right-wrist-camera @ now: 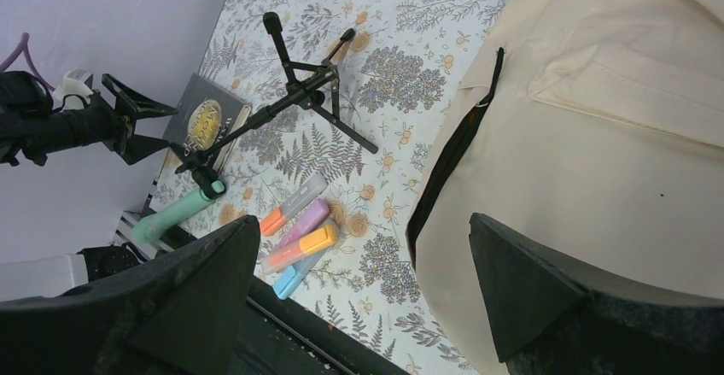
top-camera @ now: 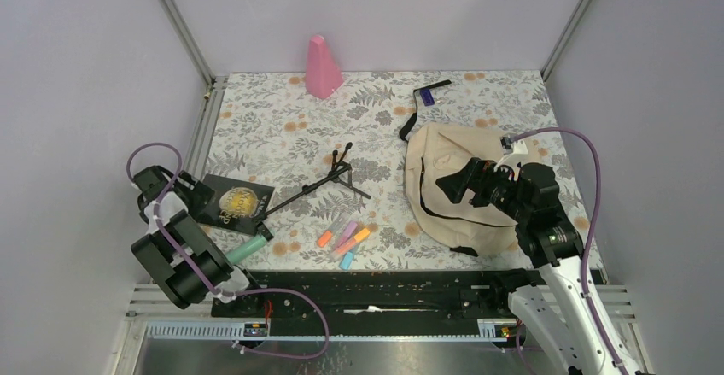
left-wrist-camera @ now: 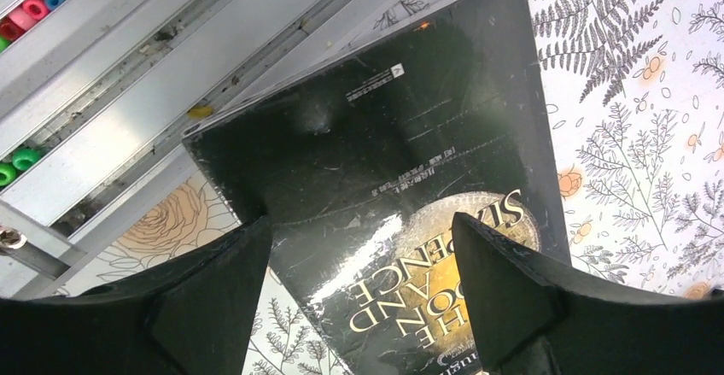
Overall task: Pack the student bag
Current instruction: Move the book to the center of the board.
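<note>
1. Step in hand: fetching the book (left-wrist-camera: 401, 161). The left end effector (left-wrist-camera: 360, 221) is spread astride it at the worktop's (top-camera: 282, 110) left edge.
2. The right end effector (right-wrist-camera: 363, 219) is spread above the bag (right-wrist-camera: 598, 161), which lies by the right edge.
3. Next, probably: pinch the book and carry it bagward.

Student bag (top-camera: 452, 149) (right-wrist-camera: 598, 153): large cream fabric backpack with black zipper trim and black straps.
Pose: lying flat and slumped, pocket side facing up.
Place: right side of the floral worktop (top-camera: 282, 110), one strap trailing toward the far edge.

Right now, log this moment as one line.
left fingers: open over book | right fingers: open over bag | on table: book, markers, tripod
</note>
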